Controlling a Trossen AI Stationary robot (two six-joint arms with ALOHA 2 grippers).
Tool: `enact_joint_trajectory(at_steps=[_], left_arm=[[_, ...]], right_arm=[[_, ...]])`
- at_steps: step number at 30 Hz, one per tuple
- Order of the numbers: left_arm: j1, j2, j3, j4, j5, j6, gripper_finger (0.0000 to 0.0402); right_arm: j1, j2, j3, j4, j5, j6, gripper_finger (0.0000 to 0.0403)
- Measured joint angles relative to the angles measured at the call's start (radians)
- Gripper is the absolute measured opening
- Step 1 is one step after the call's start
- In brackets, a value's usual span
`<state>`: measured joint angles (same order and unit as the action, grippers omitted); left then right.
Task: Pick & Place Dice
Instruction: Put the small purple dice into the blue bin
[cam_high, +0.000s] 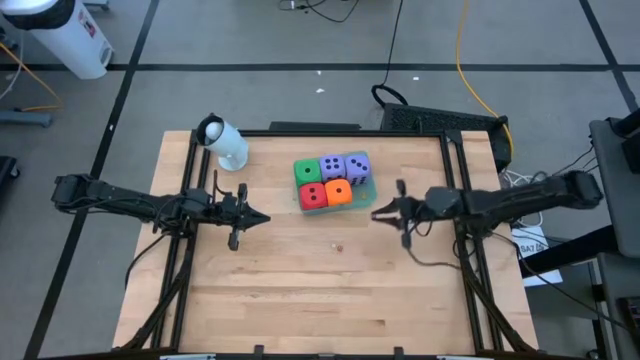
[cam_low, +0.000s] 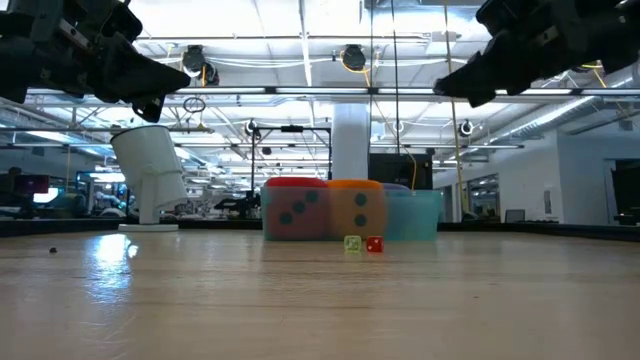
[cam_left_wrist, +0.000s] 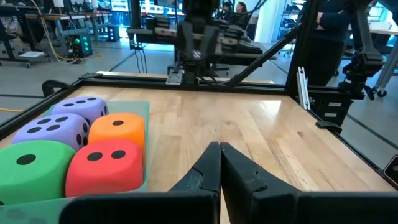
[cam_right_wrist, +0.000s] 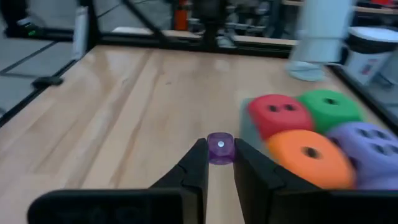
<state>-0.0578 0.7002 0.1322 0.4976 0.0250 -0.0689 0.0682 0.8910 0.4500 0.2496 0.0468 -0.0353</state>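
Note:
Several big soft dice sit in a pale green tray (cam_high: 371, 188) at the table's middle: green (cam_high: 307, 170), two purple (cam_high: 344, 166), red (cam_high: 313, 195) and orange (cam_high: 338, 193). My right gripper (cam_high: 377, 211) hovers just right of the tray, above the table, shut on a tiny purple die (cam_right_wrist: 220, 149). Two more tiny dice, one yellowish (cam_low: 352, 243) and one red (cam_low: 374, 243), lie on the wood in front of the tray. My left gripper (cam_high: 266, 217) hangs shut and empty, left of the tray. My right gripper pinches the tiny purple die by two opposite faces (cam_right_wrist: 220, 157) between the free ends of its two fingers. The fingers reach nearly level from the table's right side. The die is lifted clear of the table.
A white cup-like cylinder (cam_high: 225, 142) leans at the table's far left. A black frame rail (cam_high: 458, 170) runs along the table's edges. Bare wood (cam_high: 330, 300) stretches toward the near edge.

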Motion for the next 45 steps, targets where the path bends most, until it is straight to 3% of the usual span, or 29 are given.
enact_joint_trajectory(at_steps=[4, 11, 16, 21, 27, 35, 41, 45], left_arm=[[0.0, 0.0, 0.0, 0.0, 0.0, 0.0, 0.0005], [0.0, 0.0, 0.0, 0.004, 0.0, 0.002, 0.0005], [0.0, 0.0, 0.0, 0.005, 0.0, -0.008, 0.0005], [0.0, 0.0, 0.0, 0.03, 0.0, 0.004, 0.0005], [0.0, 0.0, 0.0, 0.037, 0.0, 0.007, 0.0005], [0.0, 0.0, 0.0, 0.036, 0.0, 0.008, 0.0005], [0.0, 0.0, 0.0, 0.036, 0.0, -0.004, 0.0006], [0.0, 0.0, 0.0, 0.036, 0.0, -0.014, 0.0005]], right_arm=[[-0.056, -0.127, -0.012, -0.113, 0.001, 0.017, 0.0049], [-0.123, -0.279, -0.18, -0.07, 0.0, 0.082, 0.0049], [-0.145, -0.313, -0.261, -0.02, 0.0, 0.131, 0.0049], [-0.148, -0.287, -0.22, -0.016, 0.001, 0.147, 0.005], [-0.148, -0.177, -0.046, -0.056, 0.008, 0.098, 0.005], [-0.177, 0.129, 0.254, -0.447, 0.154, 0.019, 0.005], [-0.249, 0.33, 0.298, -0.417, 0.059, 0.003, 0.005], [-0.291, 0.43, 0.299, -0.375, 0.055, 0.001, 0.005]])
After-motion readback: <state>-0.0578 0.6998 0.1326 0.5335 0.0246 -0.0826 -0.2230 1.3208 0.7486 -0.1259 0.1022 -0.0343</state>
